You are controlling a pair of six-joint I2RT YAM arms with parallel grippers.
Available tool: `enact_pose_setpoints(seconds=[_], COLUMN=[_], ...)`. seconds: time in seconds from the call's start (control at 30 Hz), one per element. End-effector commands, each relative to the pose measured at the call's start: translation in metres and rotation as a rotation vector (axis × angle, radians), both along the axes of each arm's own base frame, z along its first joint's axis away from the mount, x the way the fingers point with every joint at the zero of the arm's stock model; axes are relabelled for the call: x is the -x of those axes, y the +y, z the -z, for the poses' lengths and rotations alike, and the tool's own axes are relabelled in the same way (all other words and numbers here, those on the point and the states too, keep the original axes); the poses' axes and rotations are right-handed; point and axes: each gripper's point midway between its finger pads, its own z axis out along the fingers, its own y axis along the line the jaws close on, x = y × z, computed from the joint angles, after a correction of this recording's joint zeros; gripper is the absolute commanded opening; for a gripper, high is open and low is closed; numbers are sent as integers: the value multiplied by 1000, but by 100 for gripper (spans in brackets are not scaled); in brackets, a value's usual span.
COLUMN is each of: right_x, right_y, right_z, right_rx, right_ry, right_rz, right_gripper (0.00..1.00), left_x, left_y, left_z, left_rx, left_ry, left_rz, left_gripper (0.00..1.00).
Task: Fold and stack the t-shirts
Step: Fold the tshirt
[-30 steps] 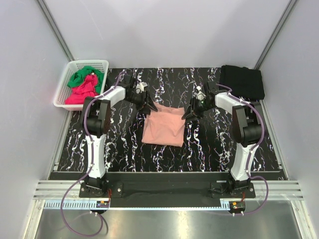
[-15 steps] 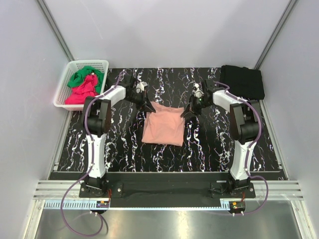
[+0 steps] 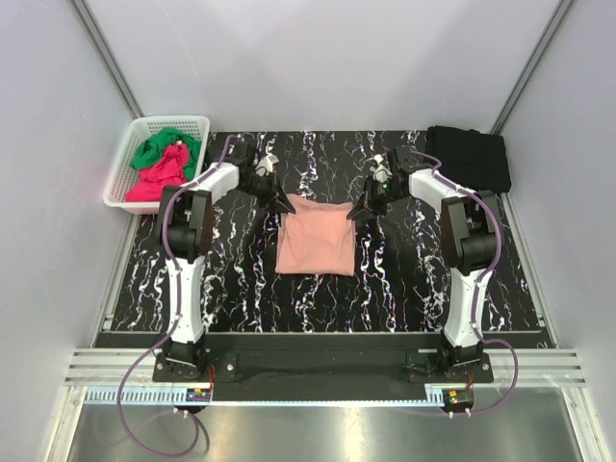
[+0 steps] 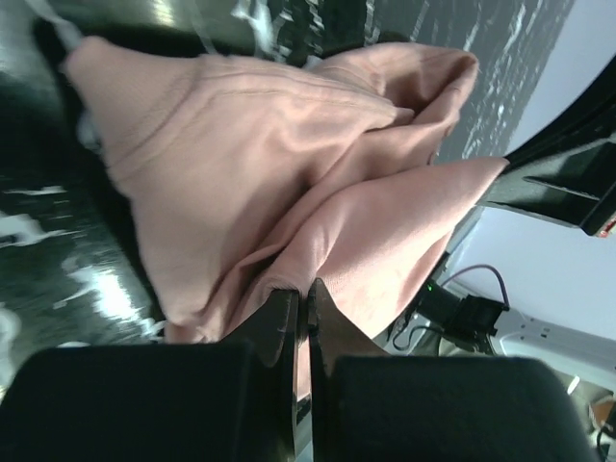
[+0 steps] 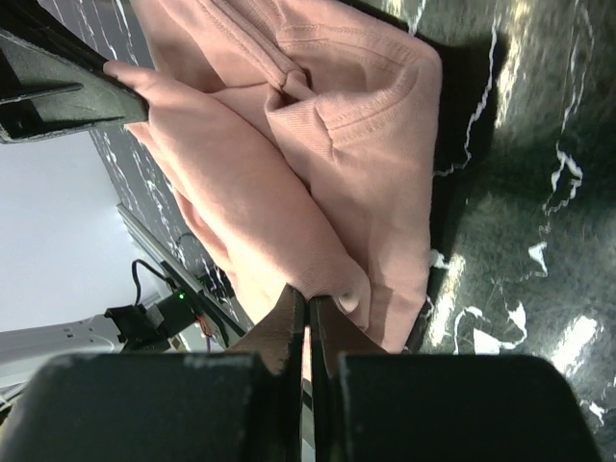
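From above, the jaws vanished against the dark table [image 3: 404, 279]. At its middle lay the folded salmon-pink t-shirt [image 3: 316, 239]; left gripper [image 4: 300, 294] and right gripper [image 5: 306, 300] each pinched a far corner. Open a second earlier, both had since clamped and shifted farther back.

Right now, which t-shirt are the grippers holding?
The salmon-pink t-shirt mid-table, its far corners pinched by left gripper and right gripper. The black t-shirt and basket ones lie untouched.

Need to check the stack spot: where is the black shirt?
In the top view, the black shirt lies at the table's far right corner, just beyond the right arm.
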Motion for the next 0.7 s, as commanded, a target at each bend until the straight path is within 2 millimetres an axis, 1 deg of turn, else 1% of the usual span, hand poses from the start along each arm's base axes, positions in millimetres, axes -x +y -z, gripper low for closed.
enact_pose_setpoints(seconds=[0.0, 0.03, 0.13, 0.27, 0.33, 0.4, 0.43, 0.47, 0.53, 0.57, 0.6, 0.67], right_x=[-16, -18, -25, -34, -38, -42, -43, -47, -51, -53, -55, -59], right_y=[7, 7, 7, 9, 9, 11, 12, 12, 11, 13, 12, 11], right_z=[-11, -11, -15, -19, -15, -16, -12, -13, -7, -8, -6, -2], right_rx=[-14, -11, -6, -8, -6, -12, -11, -11, -3, -3, -1, 10], right_ry=[-47, -48, -70, -87, -82, -84, -75, -81, -78, -81, -83, -78], right_rz=[0, 4, 11, 15, 20, 25, 25, 28, 33, 36, 38, 48], right_gripper=[0, 0, 0, 0, 0, 0, 0, 0, 0, 0, 0, 0], left_x=[-20, -23, -26, -30, -32, -35, -36, -38, -42, -43, -47, -49], left_y=[23, 28, 34, 32, 31, 31, 31, 30, 29, 30, 29, 30], left_z=[-25, -24, -23, -24, -23, -21, -17, -16, -16, -12, -14, -10], left_rx=[-41, -46, -47, -26, -23, -21, -24, -22, -19, -24, -23, -23], left_ry=[-97, -96, -96, -97, -96, -96, -89, -86, -91, -85, -92, -83], left_rz=[-64, -76, -89, -82, -80, -79, -81, -83, -84, -87, -90, -96], left_gripper=[0, 0, 0, 0, 0, 0, 0, 0, 0, 0, 0, 0])
